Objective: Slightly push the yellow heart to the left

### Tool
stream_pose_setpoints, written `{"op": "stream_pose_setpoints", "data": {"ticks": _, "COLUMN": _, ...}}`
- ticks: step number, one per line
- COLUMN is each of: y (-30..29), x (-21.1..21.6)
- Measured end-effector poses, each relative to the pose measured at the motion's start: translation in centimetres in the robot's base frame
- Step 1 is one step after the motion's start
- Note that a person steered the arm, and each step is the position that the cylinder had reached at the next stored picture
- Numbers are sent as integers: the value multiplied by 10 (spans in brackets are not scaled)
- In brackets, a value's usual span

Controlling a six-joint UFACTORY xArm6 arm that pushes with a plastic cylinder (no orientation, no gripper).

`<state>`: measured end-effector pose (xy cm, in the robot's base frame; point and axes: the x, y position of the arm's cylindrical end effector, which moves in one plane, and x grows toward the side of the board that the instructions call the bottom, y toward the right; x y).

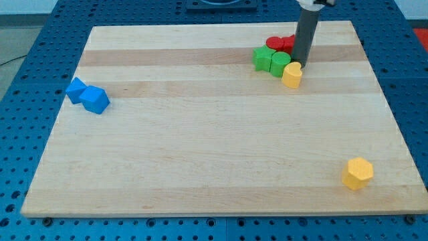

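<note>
The yellow heart (pixel 291 75) sits near the view's top right, touching the green blocks on its left. My tip (pixel 298 64) is at the heart's upper right edge, touching or almost touching it. The dark rod rises from there to the view's top. Two green blocks (pixel 271 61) lie side by side just left of the tip. Two red blocks (pixel 281 44) lie behind them, partly hidden by the rod.
A yellow hexagon block (pixel 358 173) lies near the view's bottom right corner of the wooden board (pixel 200 147). Two blue blocks (pixel 87 96) lie together at the view's left. Blue perforated table surrounds the board.
</note>
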<state>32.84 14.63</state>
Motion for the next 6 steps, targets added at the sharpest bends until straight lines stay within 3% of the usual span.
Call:
{"op": "stream_pose_setpoints", "data": {"ticks": 1, "y": 0, "x": 2}}
{"op": "stream_pose_setpoints", "data": {"ticks": 3, "y": 75, "x": 28}}
{"op": "stream_pose_setpoints", "data": {"ticks": 4, "y": 57, "x": 69}}
{"op": "stream_pose_setpoints", "data": {"ticks": 5, "y": 8, "x": 68}}
{"op": "stream_pose_setpoints", "data": {"ticks": 6, "y": -5, "x": 68}}
